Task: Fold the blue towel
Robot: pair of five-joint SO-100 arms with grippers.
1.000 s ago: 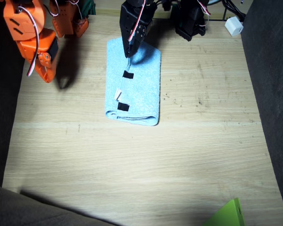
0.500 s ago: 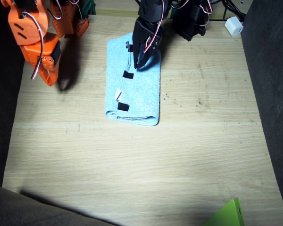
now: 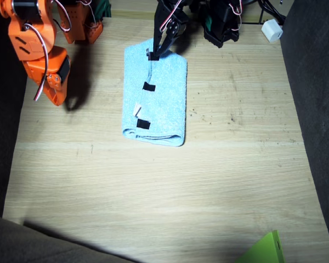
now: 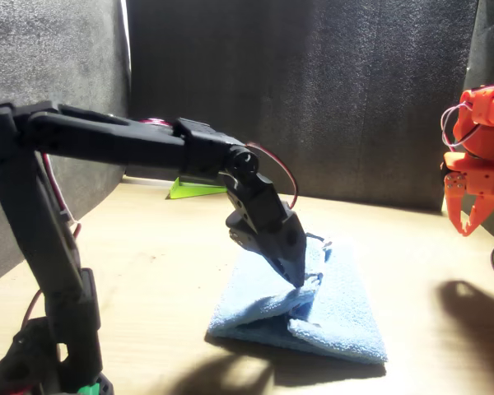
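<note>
The blue towel (image 3: 163, 104) lies folded into a long strip on the wooden table, with black tape marks and a small white tag along its middle seam. My left gripper (image 3: 155, 53), on the black arm, is at the towel's far end by a tape mark. In the front view the left gripper (image 4: 297, 281) is shut on the towel's (image 4: 346, 317) top layer, which bulges up to its tip. My right gripper (image 3: 53, 94), on the orange arm, hangs above the table well away from the towel. The right gripper (image 4: 464, 220) is slightly open and holds nothing.
A white cube (image 3: 272, 30) sits at the table's far corner by cables. A green wedge (image 3: 266, 251) lies at the near edge. Dark fabric walls border the table (image 3: 153, 186). Further orange arm parts (image 3: 79, 24) stand at the far edge.
The left gripper shifted slightly toward the towel's middle, then drew back to its far end. The right arm shifted slightly. The towel's outline stays the same.
</note>
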